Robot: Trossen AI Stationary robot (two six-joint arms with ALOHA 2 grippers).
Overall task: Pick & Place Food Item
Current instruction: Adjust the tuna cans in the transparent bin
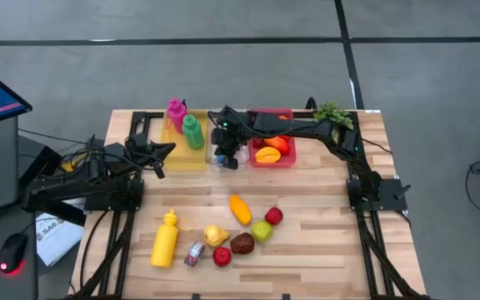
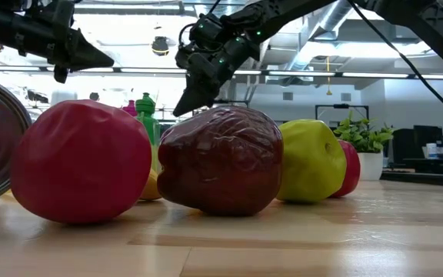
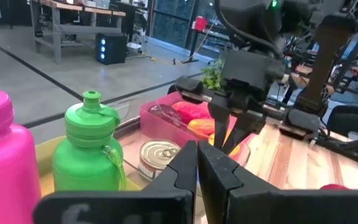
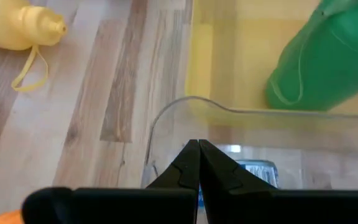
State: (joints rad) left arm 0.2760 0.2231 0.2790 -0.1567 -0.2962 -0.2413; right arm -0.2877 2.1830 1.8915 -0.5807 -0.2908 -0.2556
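Loose food items lie on the near half of the table: an orange one point(image 1: 240, 208), a red one point(image 1: 273, 216), a green apple point(image 1: 262, 230), a dark red one point(image 1: 242, 243), a yellow one point(image 1: 215, 236) and another red one point(image 1: 222, 256). My right gripper point(image 1: 226, 158) is shut and empty. It slants down over the clear bin point(image 4: 166, 118), where a can point(image 3: 157, 158) stands. My left gripper point(image 1: 160, 167) is shut and empty at the table's left, beside the yellow bin point(image 1: 182, 160).
The yellow bin holds a pink bottle point(image 1: 176, 114) and a green bottle point(image 1: 192, 132). The red bin point(image 1: 253, 162) at the far right holds orange and red food. A yellow squeeze bottle point(image 1: 165, 239) and a can point(image 1: 194, 253) lie near the front. A plant point(image 1: 333, 112) stands at the far right corner.
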